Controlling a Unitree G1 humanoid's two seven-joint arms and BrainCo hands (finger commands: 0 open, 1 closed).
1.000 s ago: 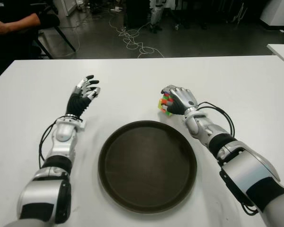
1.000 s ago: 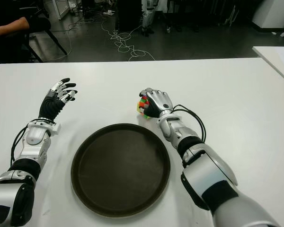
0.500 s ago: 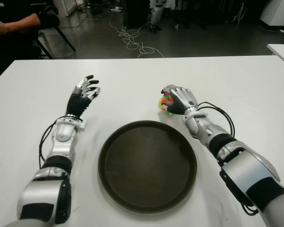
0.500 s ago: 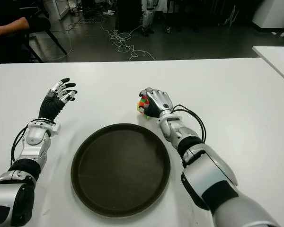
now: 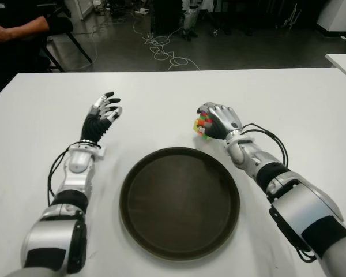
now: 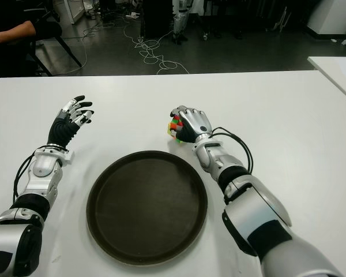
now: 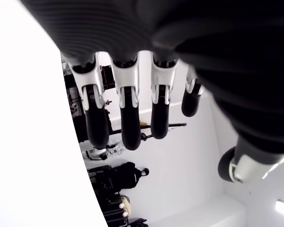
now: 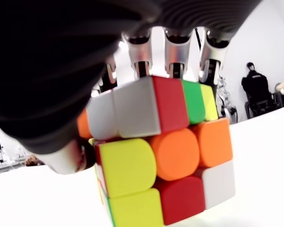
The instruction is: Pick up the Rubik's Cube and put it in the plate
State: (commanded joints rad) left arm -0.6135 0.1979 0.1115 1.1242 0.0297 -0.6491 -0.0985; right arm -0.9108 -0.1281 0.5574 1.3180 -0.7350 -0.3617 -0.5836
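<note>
Grasping the Rubik's Cube (image 5: 202, 127), right hand (image 5: 218, 122) fingers sit behind the bare plate (image 5: 179, 202); left hand (image 5: 101, 115) released.

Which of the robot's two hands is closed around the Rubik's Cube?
The right hand, beyond the plate, grips the Rubik's Cube; the left hand is open and empty.

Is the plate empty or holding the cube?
Empty: the plate is bare; the Rubik's Cube sits beyond its rim in the right hand.
</note>
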